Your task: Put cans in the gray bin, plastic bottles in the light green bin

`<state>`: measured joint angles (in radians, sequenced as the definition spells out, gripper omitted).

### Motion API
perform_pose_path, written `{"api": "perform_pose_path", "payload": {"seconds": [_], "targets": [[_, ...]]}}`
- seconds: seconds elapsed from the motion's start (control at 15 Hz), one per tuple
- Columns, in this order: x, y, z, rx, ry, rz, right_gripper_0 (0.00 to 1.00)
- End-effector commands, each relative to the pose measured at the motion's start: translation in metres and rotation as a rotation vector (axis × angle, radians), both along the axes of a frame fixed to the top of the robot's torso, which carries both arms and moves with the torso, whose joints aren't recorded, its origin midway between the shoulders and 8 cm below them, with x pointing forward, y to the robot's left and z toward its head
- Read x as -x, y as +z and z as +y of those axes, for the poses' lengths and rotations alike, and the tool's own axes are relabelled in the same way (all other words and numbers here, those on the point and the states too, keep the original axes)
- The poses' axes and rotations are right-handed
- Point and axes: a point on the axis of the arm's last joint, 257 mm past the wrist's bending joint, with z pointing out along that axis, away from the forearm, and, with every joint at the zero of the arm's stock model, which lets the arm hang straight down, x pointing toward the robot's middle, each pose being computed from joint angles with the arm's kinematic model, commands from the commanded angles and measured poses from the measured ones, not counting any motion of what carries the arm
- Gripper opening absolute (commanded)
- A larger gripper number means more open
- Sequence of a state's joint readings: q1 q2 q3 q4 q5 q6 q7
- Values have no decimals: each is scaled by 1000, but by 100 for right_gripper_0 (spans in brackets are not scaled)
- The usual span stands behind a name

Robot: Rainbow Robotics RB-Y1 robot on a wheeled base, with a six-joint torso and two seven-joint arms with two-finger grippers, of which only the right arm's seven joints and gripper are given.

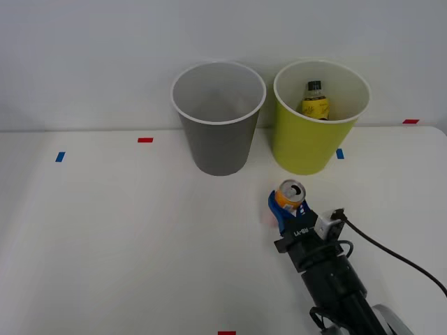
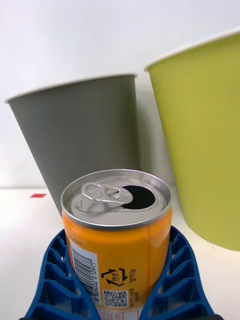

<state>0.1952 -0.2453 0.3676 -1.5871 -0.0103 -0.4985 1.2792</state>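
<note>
- Blue ribbed fingers [image 2: 52,280] press against both sides of the can [image 2: 117,235], so the right claw [image 1: 285,208] is clenched on it, gripping the orange body low down.
- Upright is how the can stands: its long axis runs vertical, and the silver top with the pull tab and open mouth faces up.
- Seen from the front, the can sits on the white tabletop [image 1: 105,244] or just above it; I cannot tell which. It is in front of the two bins, closer to the light green one.
- Beyond the claw, the gray bin [image 1: 218,125] stands to the left and looks empty inside.
- Next to it on the right, the light green bin [image 1: 318,132] stands near the gray one, with a narrow gap between them.
- Inside the light green bin lies the plastic bottle [image 1: 315,100], black cap up, so that half of the task looks done.
- Left to do, as I judge it: lift the can over the gray rim and let go.
</note>
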Motion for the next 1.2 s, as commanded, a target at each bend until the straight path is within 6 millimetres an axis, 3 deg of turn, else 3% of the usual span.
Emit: {"api": "perform_pose_path", "payload": {"seconds": [0.07,0.47,0.6,0.8,1.2], "targets": [[29,45,3,-104,51,-30,0],[41,140,17,-215,137,-35,0],[40,182,25,-282,177,-61,0],[17,231,41,-336,211,-86,0],[-37,278,70,-315,202,5,0]]}}
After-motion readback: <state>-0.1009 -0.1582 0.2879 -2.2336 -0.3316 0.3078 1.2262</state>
